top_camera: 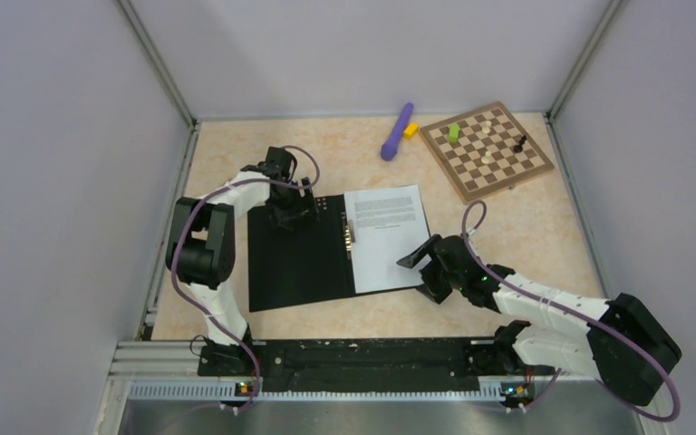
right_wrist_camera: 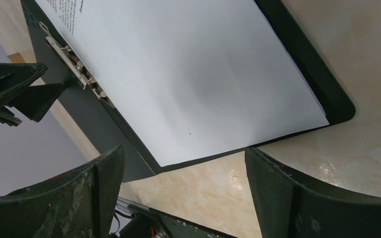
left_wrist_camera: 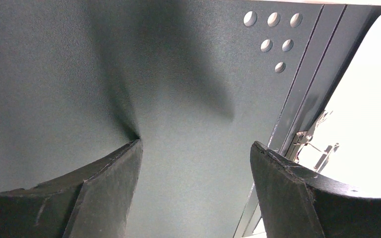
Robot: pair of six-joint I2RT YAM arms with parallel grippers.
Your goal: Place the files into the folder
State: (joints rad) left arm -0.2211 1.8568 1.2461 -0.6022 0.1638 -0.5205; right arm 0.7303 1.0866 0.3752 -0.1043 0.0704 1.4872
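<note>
While the folder (top_camera: pixel 294 258) lies open mid-desk (top_camera: pixel 526 227), black faces up, the files (top_camera: pixel 385 237) rest on its right face beside the metal clip (top_camera: pixel 350 237) | left claw (top_camera: pixel 291 214): fingers apart, over left face's far edge | right claw (top_camera: pixel 422 272): fingers apart, empty, at files' near right corner | chessboard (top_camera: pixel 487 149): far right desk corner

Your left arm (top_camera: pixel 236 192) and right arm (top_camera: pixel 544 305) wear white shells between bulky black joint housings, each trailed by a looping purple cable (top_camera: pixel 173 258), and the left tool (left_wrist_camera: pixel 196 148) and right tool (right_wrist_camera: pixel 183 153) have matte black, scuffed fingers (right_wrist_camera: pixel 297 203).
</note>
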